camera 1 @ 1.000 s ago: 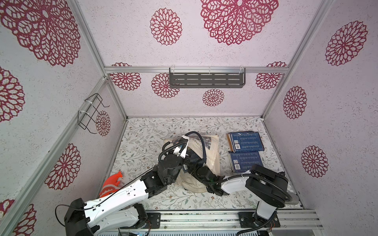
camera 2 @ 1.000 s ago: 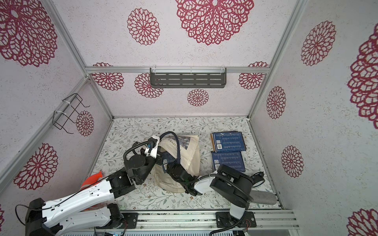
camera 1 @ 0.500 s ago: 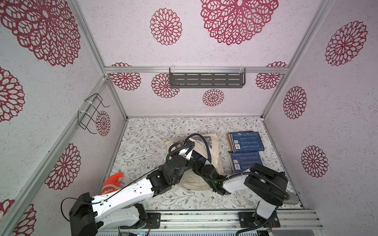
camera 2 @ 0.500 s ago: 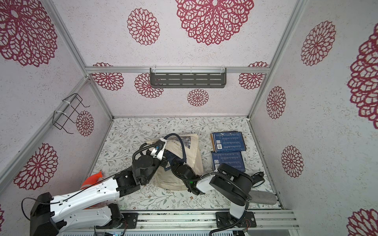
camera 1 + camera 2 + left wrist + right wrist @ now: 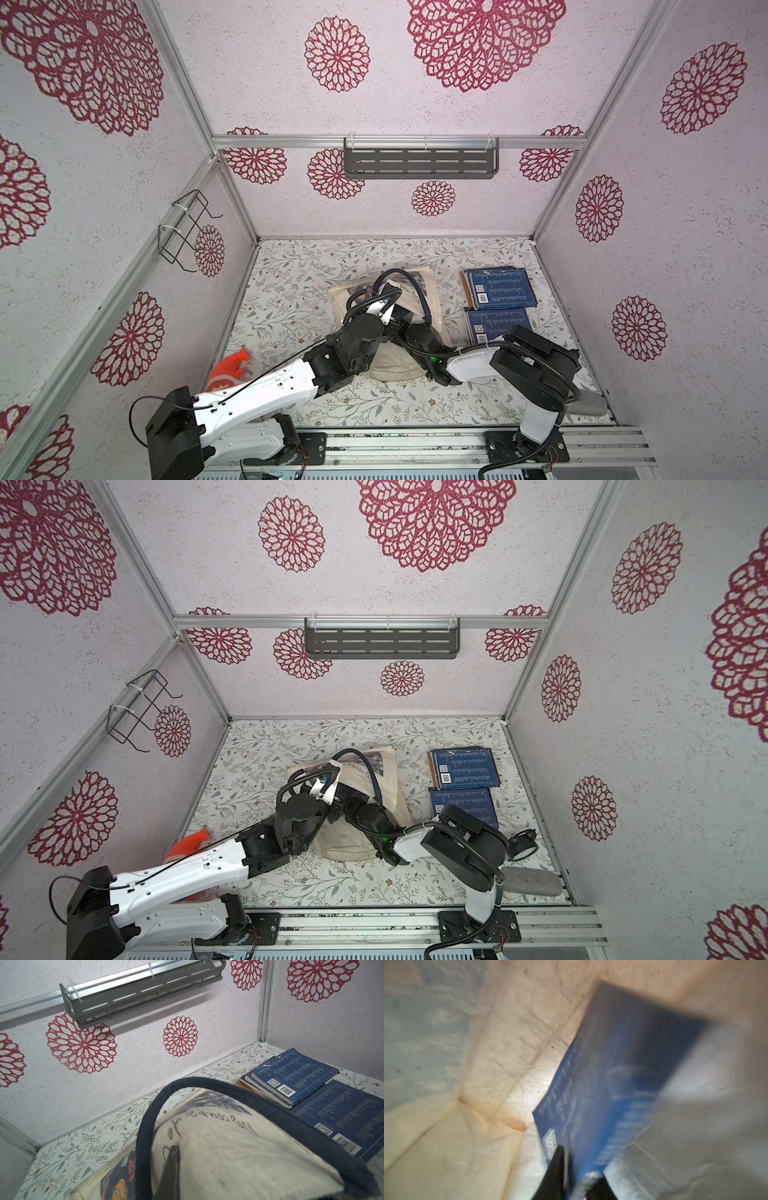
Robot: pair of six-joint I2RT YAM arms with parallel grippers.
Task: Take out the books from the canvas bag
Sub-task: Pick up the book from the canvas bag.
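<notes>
Both arms are crowding over the bag [image 5: 390,365], which is lying crumpled about the middle of the table [image 5: 291,299] and looking the same in both top views [image 5: 345,845]. The left gripper [image 5: 178,1153] is pressed together on a fold of the cream canvas, holding it raised. Only one dark finger [image 5: 172,1167] is showing, the cloth is hiding the other, and the navy handle [image 5: 145,1126] is arching right over it. The right arm is leaning in from the near right corner with its tip sitting hidden inside the bag, so the top views are giving nothing on it. The right wrist view is telling the story, smeared as it is. The right gripper [image 5: 576,1164] is sitting deep in the canvas, its fingers [image 5: 556,1167] standing either side of the near edge of a blue book [image 5: 623,1074] and pinching it. That book is lying wholly inside the bag, with canvas on every side. Over by the right edge a stack [image 5: 498,286] of blue books is lying in the far half. A loose book [image 5: 496,326] is lying flat just beside it on the near side, partly under the right arm. An orange thing [image 5: 230,370] is sitting at the left edge
</notes>
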